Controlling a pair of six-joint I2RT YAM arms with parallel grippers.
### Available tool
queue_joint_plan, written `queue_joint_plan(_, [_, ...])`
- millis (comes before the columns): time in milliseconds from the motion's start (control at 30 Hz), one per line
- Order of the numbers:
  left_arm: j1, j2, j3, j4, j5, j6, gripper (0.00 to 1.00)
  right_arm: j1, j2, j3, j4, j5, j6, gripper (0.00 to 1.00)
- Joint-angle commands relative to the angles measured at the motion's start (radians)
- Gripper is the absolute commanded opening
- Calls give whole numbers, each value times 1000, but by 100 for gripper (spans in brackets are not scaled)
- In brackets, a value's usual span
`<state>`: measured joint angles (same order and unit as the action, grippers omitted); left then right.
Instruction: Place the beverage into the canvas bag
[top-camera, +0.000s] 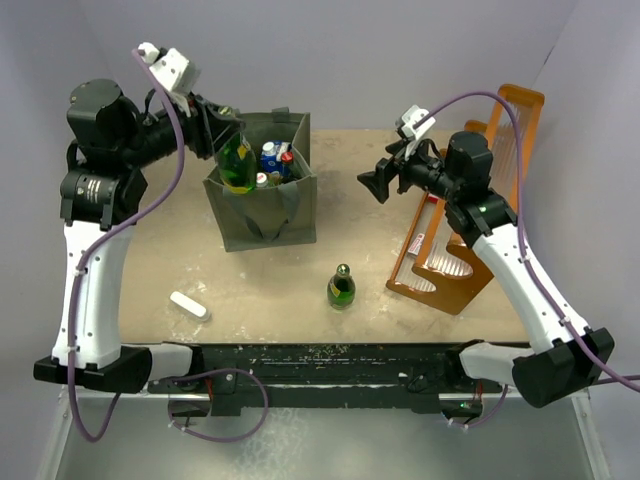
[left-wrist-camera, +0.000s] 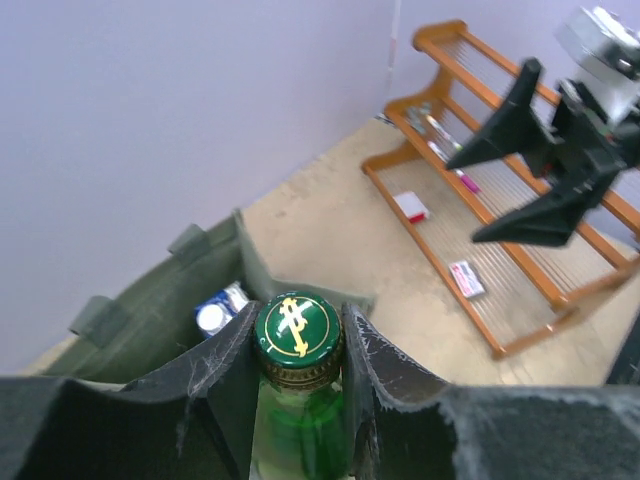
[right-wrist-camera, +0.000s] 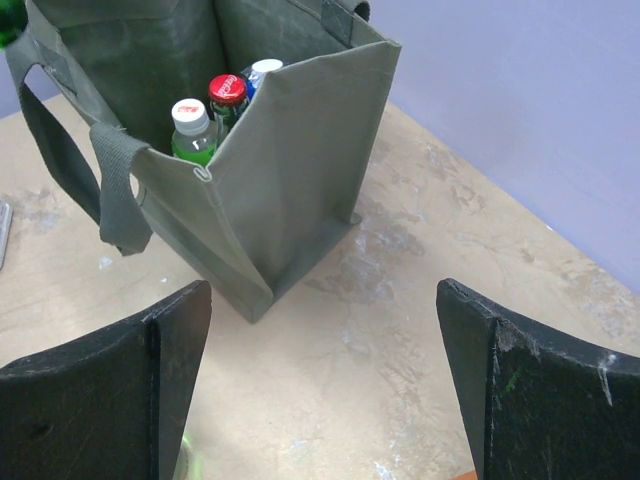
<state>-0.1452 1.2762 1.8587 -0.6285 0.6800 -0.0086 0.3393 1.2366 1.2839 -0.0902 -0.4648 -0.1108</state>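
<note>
My left gripper (top-camera: 226, 130) is shut on the neck of a green glass bottle (top-camera: 237, 165) and holds it over the left part of the open olive-green canvas bag (top-camera: 290, 215). In the left wrist view the bottle's green cap with a gold emblem (left-wrist-camera: 297, 328) sits between my fingers, above the bag's rim (left-wrist-camera: 150, 300). The bag holds several bottles and a blue-and-white container with a white cap. A second green bottle (top-camera: 341, 287) stands on the table in front of the bag. My right gripper (top-camera: 377, 181) is open and empty, right of the bag (right-wrist-camera: 290, 150), facing it.
An orange wooden rack (top-camera: 470, 200) stands at the right, behind my right arm, with small items on its shelves (left-wrist-camera: 412, 206). A small white object (top-camera: 188, 305) lies near the front left. The table's front edge runs just beyond the standing bottle.
</note>
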Motion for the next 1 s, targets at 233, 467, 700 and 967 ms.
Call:
queue_joint_plan(233, [0,116,140,364,-160,-56,0,-23,-46,-21,74,-31,19,95])
queue_joint_plan(467, [-1,214,193,416,-182,-68,0,-35,-57,-31,81,-36,23,95])
queue_joint_plan(700, [0,303,200,432,-188,-42,0,-46,-63,-37,87,-46,33,95])
queue_joint_plan(967, [-1,309,93,450,-218,40,0,-51,-76,-52,93,-56,36,95])
